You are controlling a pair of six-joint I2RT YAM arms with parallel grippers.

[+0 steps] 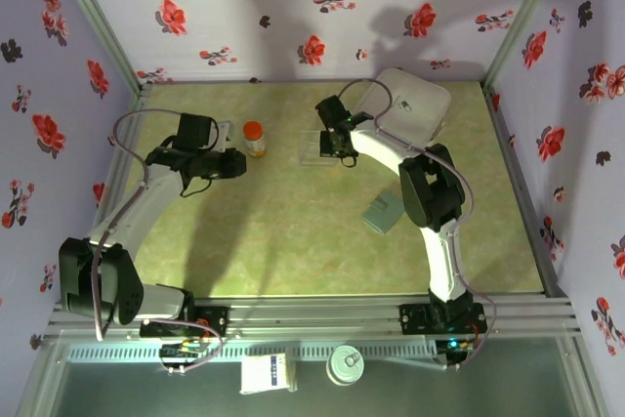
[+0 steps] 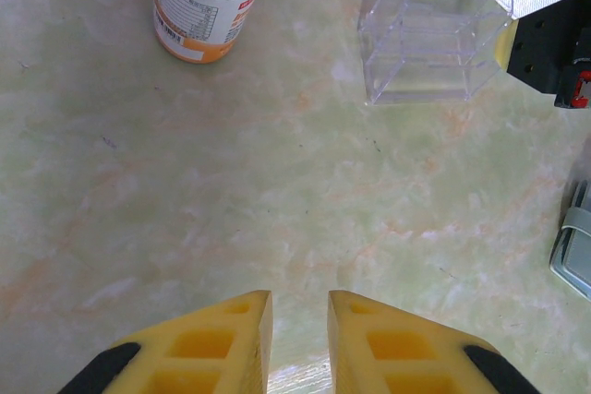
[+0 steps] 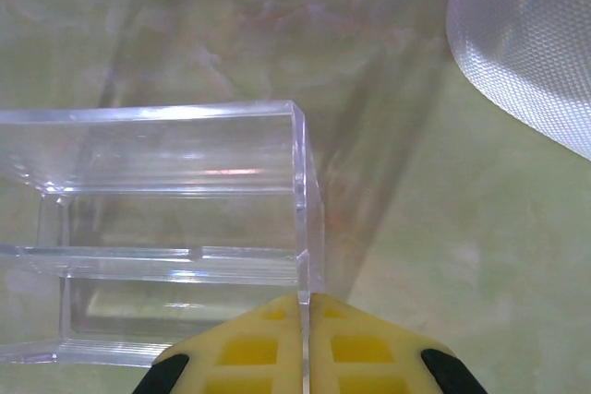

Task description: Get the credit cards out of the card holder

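Note:
The card holder, a flat grey-blue wallet, lies on the table right of centre, partly under the right arm; its edge shows at the right of the left wrist view. The credit cards are hidden. My right gripper is shut on the thin right wall of a clear plastic box, far from the holder. At the left, my left gripper hovers over bare table, its fingers a narrow gap apart with nothing between them.
The clear plastic box stands at the back centre. An orange-capped bottle stands left of it. A large white rounded case lies at the back right. Flowered walls enclose the table.

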